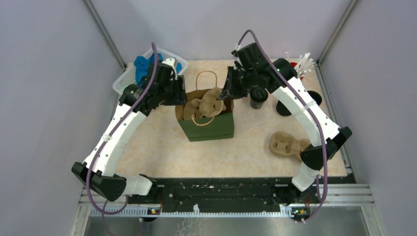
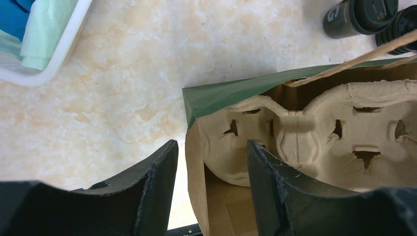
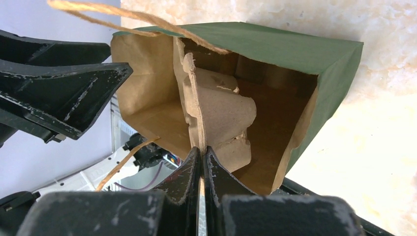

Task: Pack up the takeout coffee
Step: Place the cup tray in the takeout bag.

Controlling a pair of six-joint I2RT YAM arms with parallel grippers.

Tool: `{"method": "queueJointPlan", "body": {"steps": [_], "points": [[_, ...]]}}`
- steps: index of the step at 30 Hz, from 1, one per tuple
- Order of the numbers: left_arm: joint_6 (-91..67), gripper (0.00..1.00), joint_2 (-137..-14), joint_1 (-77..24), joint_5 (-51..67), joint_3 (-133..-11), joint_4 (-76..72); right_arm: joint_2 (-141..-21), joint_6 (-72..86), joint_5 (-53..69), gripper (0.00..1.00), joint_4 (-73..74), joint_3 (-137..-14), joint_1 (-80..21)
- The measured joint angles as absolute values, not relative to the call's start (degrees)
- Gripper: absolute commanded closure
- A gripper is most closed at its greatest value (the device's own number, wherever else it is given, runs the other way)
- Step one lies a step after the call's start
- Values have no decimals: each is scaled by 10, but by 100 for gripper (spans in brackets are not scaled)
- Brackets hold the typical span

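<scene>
**Two tools at the bag, cups outside it**

Empty and spread wide, the left tool [image 2: 212, 147] straddles the side wall of the green bag [image 1: 206, 129]. Closed tight, the right tool [image 3: 201, 153] seemingly pinches the rim of the pulp carrier [image 3: 221, 113] inside. Black coffee cups [image 2: 359, 17] stand on the worktop [image 1: 162, 147] just beside the bag.

White arms [image 1: 116, 133], black joints [image 1: 101, 180], purple cables [image 1: 153, 69]

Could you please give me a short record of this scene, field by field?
bag: green paper bag, upright and open, mid-table
in bag: pulp carrier, no cup seen in it
left gripper: open, astride the bag's wall
right gripper: shut on the pulp carrier's rim
coffee: black lidded cups on the table right of the bag, none packed
second carrier: on the table, near right
</scene>
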State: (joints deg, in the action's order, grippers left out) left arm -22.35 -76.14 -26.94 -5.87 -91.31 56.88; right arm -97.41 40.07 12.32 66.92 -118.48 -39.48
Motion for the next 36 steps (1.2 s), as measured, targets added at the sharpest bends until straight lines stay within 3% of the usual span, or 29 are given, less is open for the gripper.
{"method": "queueJointPlan", "body": {"steps": [25,26,28,30,33,36], "points": [[-211,36,-761,-270,-83,-913,569,-973,407,167,100,634,-1159,-388],[-211,36,-761,-270,-84,-913,569,-973,408,169,98,632,-1157,-388],[-210,35,-760,-269,-84,-913,569,-973,411,172,69,626,-1150,-388],[-210,34,-759,-270,-85,-913,569,-978,402,166,49,641,-1159,-387],[-208,32,-755,-269,-87,-913,570,-1006,384,131,36,700,-1229,-387],[-208,30,-753,-270,-89,-914,571,-1007,370,114,32,731,-1281,-382]]}}
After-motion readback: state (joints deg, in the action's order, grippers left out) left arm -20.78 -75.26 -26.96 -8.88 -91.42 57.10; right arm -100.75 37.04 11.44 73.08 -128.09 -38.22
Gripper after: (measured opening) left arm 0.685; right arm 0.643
